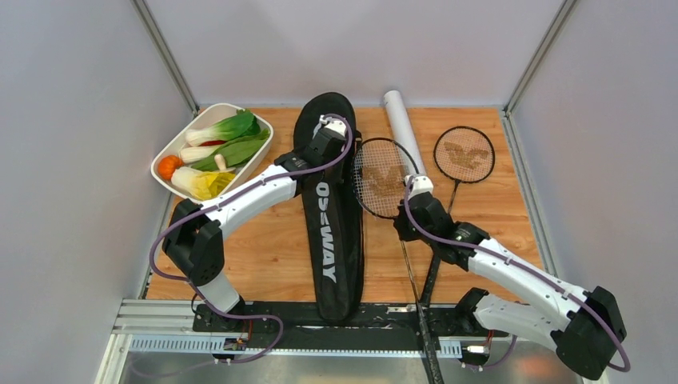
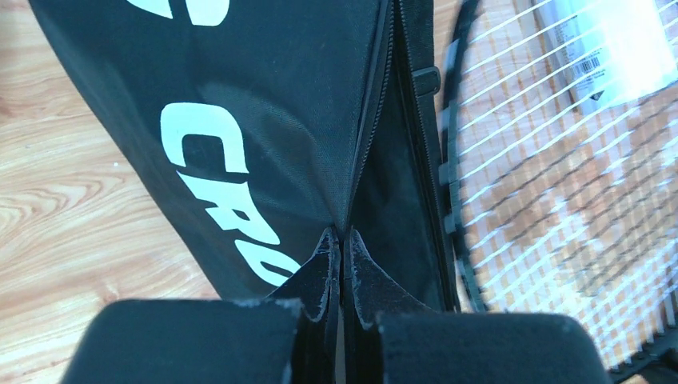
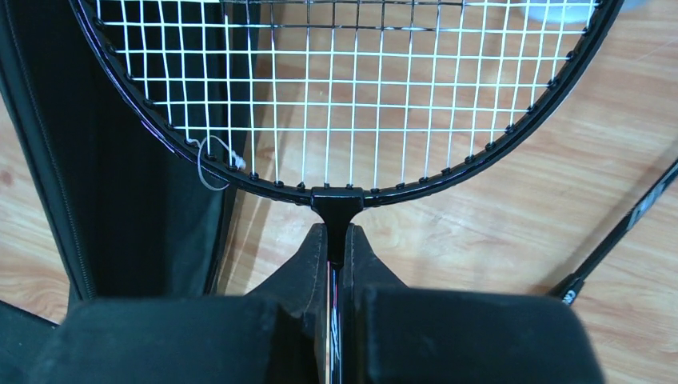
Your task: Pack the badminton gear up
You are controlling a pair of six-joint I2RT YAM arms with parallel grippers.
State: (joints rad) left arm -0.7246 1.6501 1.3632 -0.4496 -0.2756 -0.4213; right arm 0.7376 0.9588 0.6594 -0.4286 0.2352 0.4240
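The black racket bag (image 1: 332, 232) lies lengthwise down the middle of the table, its white lettering (image 2: 232, 184) facing up. My left gripper (image 1: 337, 128) is shut on the bag's zip edge (image 2: 341, 234) near its far right side. Just right of the bag lies one racket (image 1: 384, 178), its strings (image 2: 560, 160) close beside that gripper. My right gripper (image 1: 415, 189) is shut on this racket's shaft just below the throat (image 3: 337, 202). A second racket (image 1: 464, 154) lies further right, and its shaft (image 3: 632, 224) crosses the wood. A white tube (image 1: 400, 120) lies between the two racket heads.
A white tray (image 1: 172, 148) of vegetables sits at the back left corner. Grey walls close in the table on three sides. The bag's open side (image 3: 120, 200) lies left of the held racket. Both racket handles reach toward the black rail (image 1: 384, 316) at the near edge.
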